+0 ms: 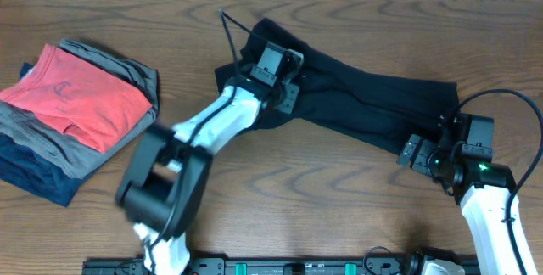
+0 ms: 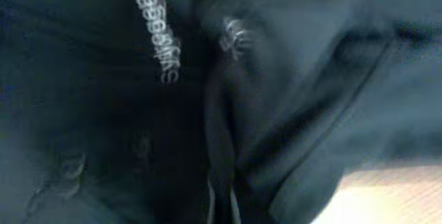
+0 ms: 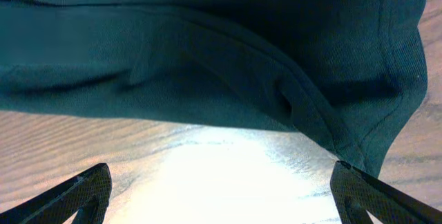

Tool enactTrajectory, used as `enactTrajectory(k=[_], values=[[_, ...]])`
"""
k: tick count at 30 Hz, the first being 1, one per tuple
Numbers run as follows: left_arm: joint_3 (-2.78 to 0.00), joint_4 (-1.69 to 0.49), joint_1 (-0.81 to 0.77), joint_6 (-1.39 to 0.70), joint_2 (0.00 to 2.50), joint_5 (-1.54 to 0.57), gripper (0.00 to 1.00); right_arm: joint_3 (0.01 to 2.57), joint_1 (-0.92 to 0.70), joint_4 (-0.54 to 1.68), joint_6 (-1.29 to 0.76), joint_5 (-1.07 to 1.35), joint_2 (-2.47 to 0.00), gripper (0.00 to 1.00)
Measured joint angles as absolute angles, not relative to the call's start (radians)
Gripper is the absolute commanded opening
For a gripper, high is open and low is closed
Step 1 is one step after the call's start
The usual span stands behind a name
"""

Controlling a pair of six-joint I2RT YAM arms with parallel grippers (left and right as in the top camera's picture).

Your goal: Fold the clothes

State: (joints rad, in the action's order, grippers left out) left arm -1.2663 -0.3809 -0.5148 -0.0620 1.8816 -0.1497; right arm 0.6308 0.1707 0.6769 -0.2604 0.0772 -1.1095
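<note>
Where overhead cannot, right wrist shows right end effector (image 3: 221,177) open near black shirt (image 3: 207,51); left end effector (image 1: 287,78) unclear.

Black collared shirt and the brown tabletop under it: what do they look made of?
Black collared shirt: soft matte cloth, perhaps cotton; it lies in loose folds, with fine weave and a stitched hem in the right wrist view. Brown tabletop: wood or wood-look laminate; swirling grain, slight sheen under the light.

I am working over a dark wood-grain worktop (image 1: 339,190); light is glaring pale off its surface, and a black rail (image 1: 339,266) is running along its near edge.
</note>
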Motion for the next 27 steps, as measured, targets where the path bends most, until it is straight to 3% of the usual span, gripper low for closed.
enactTrajectory(k=[4,5,6,7,9,18,22,27], values=[[-1.275,-0.785,-0.532,-0.088,1.73,-0.19,0.07,0.631,0.171,0.677,-0.26,0.077,-1.11,0.99],[-1.274,-0.865,-0.538,-0.092,1.709,-0.207,0.22,0.631,0.171,0.677,-0.26,0.077,-1.11,0.99],[-1.275,-0.94,-0.549,-0.093,1.692,-0.224,0.53,0.631,0.171,0.677,-0.26,0.077,-1.11,0.99],[-1.275,-1.001,-0.561,-0.098,1.682,-0.241,0.69,0.631,0.171,0.677,-0.26,0.077,-1.11,0.99],[-1.274,-1.09,-0.586,-0.107,1.68,-0.264,0.78,0.631,0.171,0.677,-0.26,0.077,-1.11,0.99],[-1.274,-1.065,-0.622,-0.107,1.685,-0.231,0.79,0.631,0.171,0.688,-0.26,0.077,-1.11,0.99],[-1.274,-0.956,-0.613,-0.108,1.686,-0.173,0.89,0.631,0.171,0.695,-0.26,0.077,-1.11,0.99],[-1.271,-0.889,-0.609,-0.145,1.713,-0.118,0.91,0.631,0.171,0.704,-0.26,0.072,-1.11,0.99]])
